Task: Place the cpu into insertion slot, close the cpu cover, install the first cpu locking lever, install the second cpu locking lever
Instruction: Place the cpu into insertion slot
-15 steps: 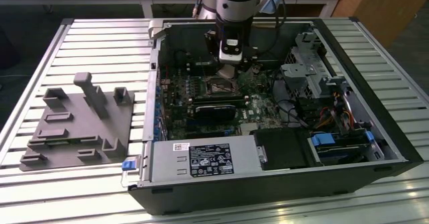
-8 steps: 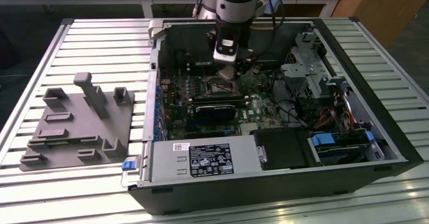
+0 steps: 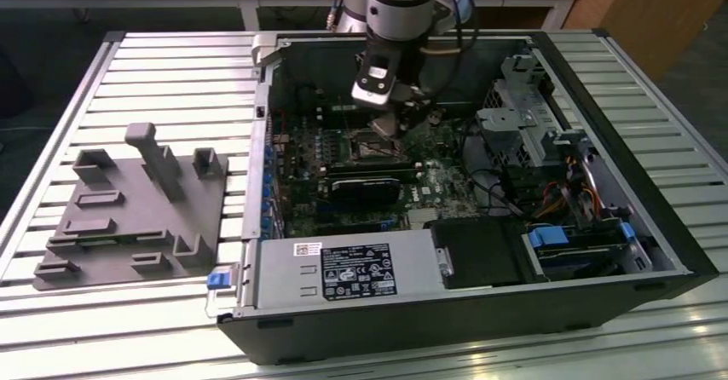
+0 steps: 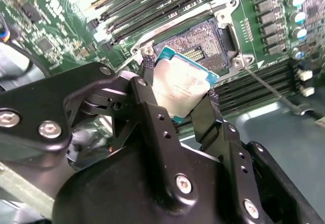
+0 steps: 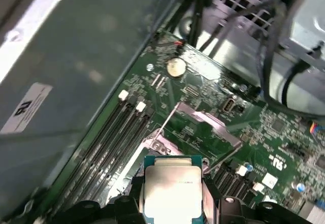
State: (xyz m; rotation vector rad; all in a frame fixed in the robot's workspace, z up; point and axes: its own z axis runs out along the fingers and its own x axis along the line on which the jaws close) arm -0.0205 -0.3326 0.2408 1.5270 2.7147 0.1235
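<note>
My gripper (image 3: 387, 126) hangs inside the open computer case, low over the motherboard (image 3: 341, 154). In both wrist views it is shut on the cpu (image 4: 177, 89), a small square chip with a silvery-tan top and green rim, pinched by its edges between two black fingers (image 4: 152, 112). The cpu (image 5: 171, 191) hovers just short of the bare insertion slot (image 4: 200, 38), tilted, not touching it. The cpu cover (image 5: 208, 125), a grey metal frame, stands swung open beyond the slot. A thin locking lever (image 4: 264, 84) sticks out beside the slot; two such rods (image 5: 165, 120) show in the first wrist view.
Memory slots (image 4: 152, 3) run beside the slot. A black rectangular block (image 3: 370, 188) sits on the board on the near side of the gripper. The power supply (image 3: 341, 269), drive bays and cables (image 3: 569, 192) crowd the case. A grey fixture plate (image 3: 131, 205) lies on the slatted table.
</note>
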